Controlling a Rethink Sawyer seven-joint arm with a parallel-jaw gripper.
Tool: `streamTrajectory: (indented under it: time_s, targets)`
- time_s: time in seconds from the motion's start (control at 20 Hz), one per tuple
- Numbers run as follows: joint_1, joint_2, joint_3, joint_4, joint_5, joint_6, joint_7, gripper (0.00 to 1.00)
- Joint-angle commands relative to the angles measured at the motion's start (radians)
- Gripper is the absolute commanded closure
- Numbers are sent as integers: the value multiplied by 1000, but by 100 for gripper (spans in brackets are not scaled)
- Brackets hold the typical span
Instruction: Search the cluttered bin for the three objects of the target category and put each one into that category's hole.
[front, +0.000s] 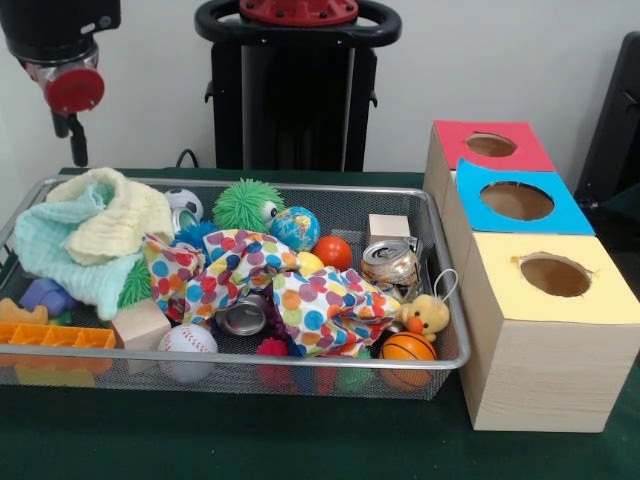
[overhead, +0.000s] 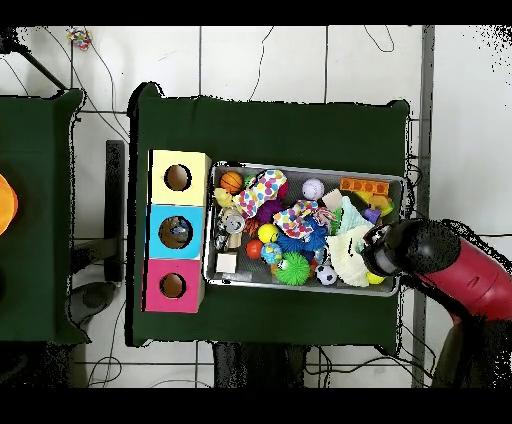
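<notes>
Front view shows the arm (front: 62, 60) at the top left corner, above the far left end of the bin (front: 300, 355). Its jaws are not clear there, so I cannot tell if they are wide or narrow. Below them, inside the bin, lies a pale green and yellow cloth (front: 90, 235). A dotted cloth (front: 290, 285), balls and a can (front: 388, 262) lie further along toward the other end. Well apart from the jaws, past that end, three boxes stand on the table (front: 250, 440). The blue hole (front: 517, 201) is in the middle box.
</notes>
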Motion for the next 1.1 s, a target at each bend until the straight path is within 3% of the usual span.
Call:
streamTrajectory:
  time_s: [0.05,0.5,0.75,1.1]
  targets:
    - [20,5,98,-52,-4,66,17,0]
    - [87,57,79,-73,21,13,137,0]
    - [153,113,62,-143,62,46,234,0]
    - [207,183,41,-227,116,40,288,0]
